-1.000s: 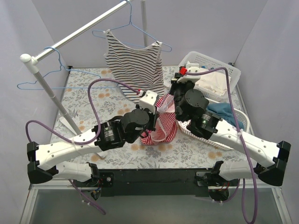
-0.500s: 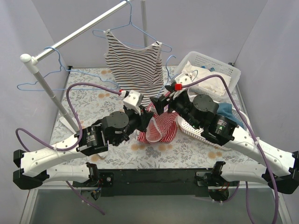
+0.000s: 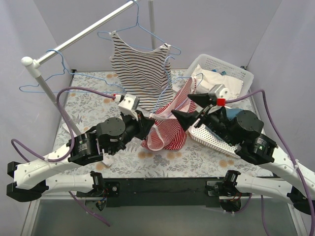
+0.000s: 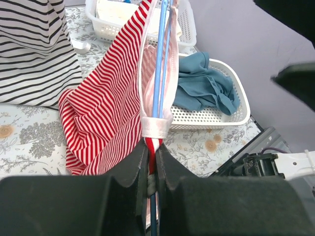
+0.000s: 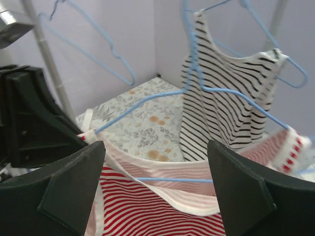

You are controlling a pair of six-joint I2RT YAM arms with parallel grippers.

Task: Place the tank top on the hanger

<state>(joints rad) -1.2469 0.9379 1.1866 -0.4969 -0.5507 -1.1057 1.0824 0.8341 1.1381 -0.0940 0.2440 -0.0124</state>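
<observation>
The red-and-white striped tank top (image 3: pixel 166 133) hangs over the table, with one pale-trimmed strap stretched up to the right. The light-blue hanger (image 3: pixel 173 80) runs through its neck opening. My left gripper (image 3: pixel 147 119) is shut on the tank top's (image 4: pixel 101 108) white strap trim, and the hanger's wire (image 4: pixel 158 64) is pinched in the same grip (image 4: pixel 151 147). My right gripper (image 3: pixel 193 109) stands wide open just right of the top, holding nothing. From its wrist, the tank top (image 5: pixel 157 211) and a hanger bar (image 5: pixel 172 180) lie in the gap of the right gripper (image 5: pixel 157 189).
A black-and-white striped top (image 3: pixel 140 64) hangs on its own hanger from the slanted rail (image 3: pixel 83 32). A spare blue hanger (image 3: pixel 59 73) hangs further left. White baskets (image 3: pixel 224 73) at the right hold pale cloth and a teal garment (image 3: pixel 236 115).
My right gripper has opened, let go, and drawn back. The left arm has pulled left with the strap and hanger, so the top is now spread wider.
</observation>
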